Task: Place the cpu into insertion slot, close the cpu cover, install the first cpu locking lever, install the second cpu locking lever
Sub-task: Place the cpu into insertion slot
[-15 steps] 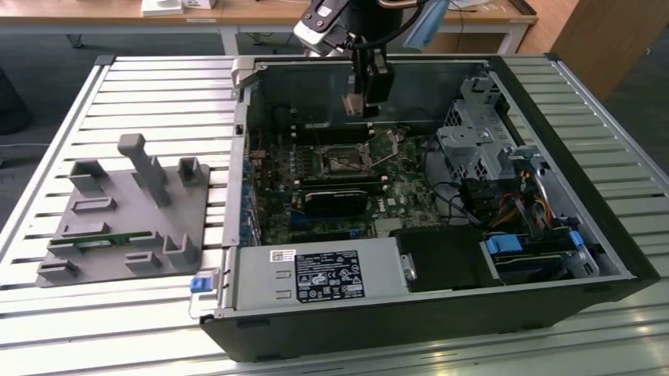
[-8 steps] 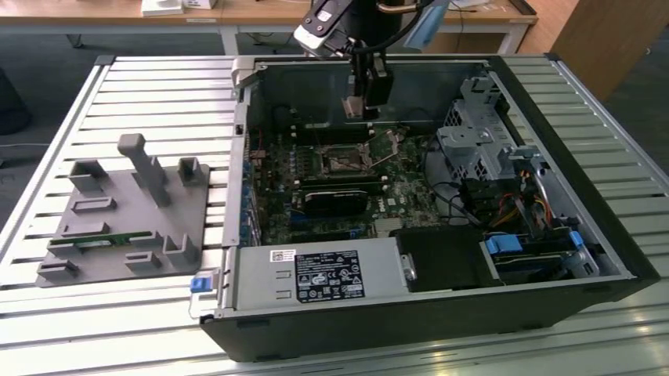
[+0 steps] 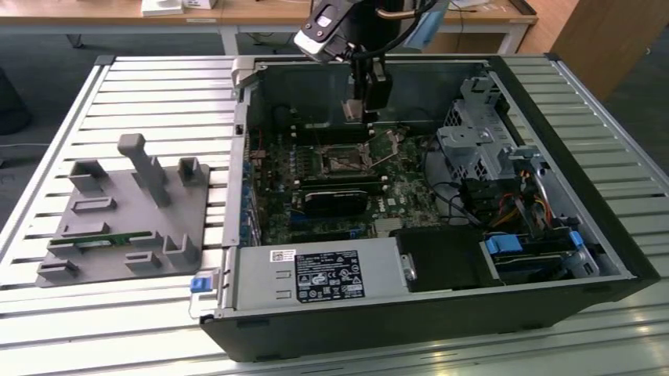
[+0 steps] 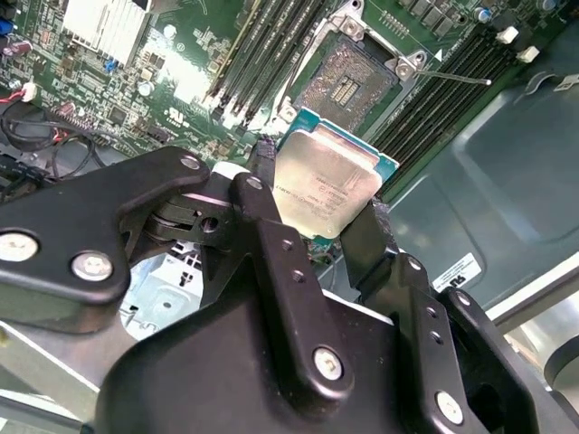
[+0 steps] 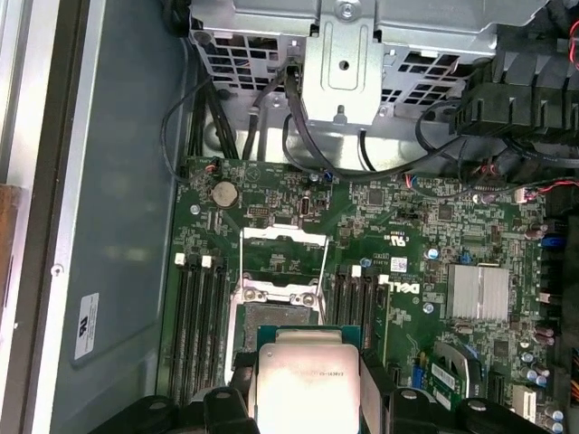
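Observation:
My gripper (image 4: pixel 318 188) is shut on the cpu (image 4: pixel 326 181), a flat square chip with a silvery top and a green rim. Its black fingers (image 4: pixel 261 172) press on two opposite edges of the chip. In the first wrist view the cpu (image 5: pixel 308 375) hangs above the motherboard, just short of the bare insertion slot (image 5: pixel 276 312). The cpu cover (image 5: pixel 283 258), a thin silvery frame, is swung open on the slot's far side. A thin locking lever (image 4: pixel 461 80) sticks out beside the insertion slot (image 4: pixel 357 77). In the exterior view the gripper (image 3: pixel 368 116) hovers inside the open case, behind the insertion slot (image 3: pixel 340 162).
Dark memory slots (image 5: pixel 199 325) flank the socket on both sides. A metal drive cage (image 3: pixel 475 149) with cables fills the case on the exterior view's right, and the power supply (image 3: pixel 313 274) sits at the front. A grey fixture plate (image 3: pixel 125 211) lies on the slatted table at the exterior view's left.

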Available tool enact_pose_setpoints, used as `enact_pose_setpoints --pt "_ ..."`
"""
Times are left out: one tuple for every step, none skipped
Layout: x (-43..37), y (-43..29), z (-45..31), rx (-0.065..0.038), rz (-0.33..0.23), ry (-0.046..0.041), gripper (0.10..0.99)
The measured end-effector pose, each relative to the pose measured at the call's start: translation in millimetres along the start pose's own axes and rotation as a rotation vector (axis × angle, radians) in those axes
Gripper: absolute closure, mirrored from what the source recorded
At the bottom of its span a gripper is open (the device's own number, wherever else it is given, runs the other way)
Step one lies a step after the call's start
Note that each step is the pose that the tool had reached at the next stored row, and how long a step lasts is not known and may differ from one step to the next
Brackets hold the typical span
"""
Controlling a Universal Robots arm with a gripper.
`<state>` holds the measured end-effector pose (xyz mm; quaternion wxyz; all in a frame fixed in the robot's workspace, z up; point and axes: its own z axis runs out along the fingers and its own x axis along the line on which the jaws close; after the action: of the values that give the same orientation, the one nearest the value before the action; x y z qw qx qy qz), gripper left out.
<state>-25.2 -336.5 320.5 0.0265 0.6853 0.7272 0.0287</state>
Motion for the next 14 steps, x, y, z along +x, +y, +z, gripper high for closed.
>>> enact_pose_setpoints --pt "0.0 -0.1 0.7 0.0 0.0 0.0 0.549" --pt "0.0 -0.1 1.3 0.0 0.0 0.0 0.549" --pt "0.0 -0.2 2.0 0.0 0.0 -0.0001 0.549" --pt "0.0 -0.2 2.8 0.0 0.0 -0.0001 0.549" --pt "0.0 -0.3 3.6 0.0 0.0 0.0 0.549" --pt "0.0 -0.3 4.3 0.0 0.0 0.0001 0.549" --pt "0.0 -0.4 5.1 0.0 0.0 0.0 0.549" --pt "0.0 -0.5 6.0 0.0 0.0 0.0 0.549" --pt "0.0 -0.6 7.1 0.0 0.0 0.0 0.549" --pt "0.0 -0.7 8.5 0.0 0.0 -0.0001 0.549" --pt "0.0 -0.8 10.3 0.0 0.0 -0.0006 0.549" --pt "0.0 -1.0 12.1 0.0 0.0 -0.0014 0.549" --pt "0.0 -1.1 13.9 0.0 0.0 -0.002 0.549" --pt "0.0 -1.2 15.6 0.0 0.0 -0.0027 0.549"
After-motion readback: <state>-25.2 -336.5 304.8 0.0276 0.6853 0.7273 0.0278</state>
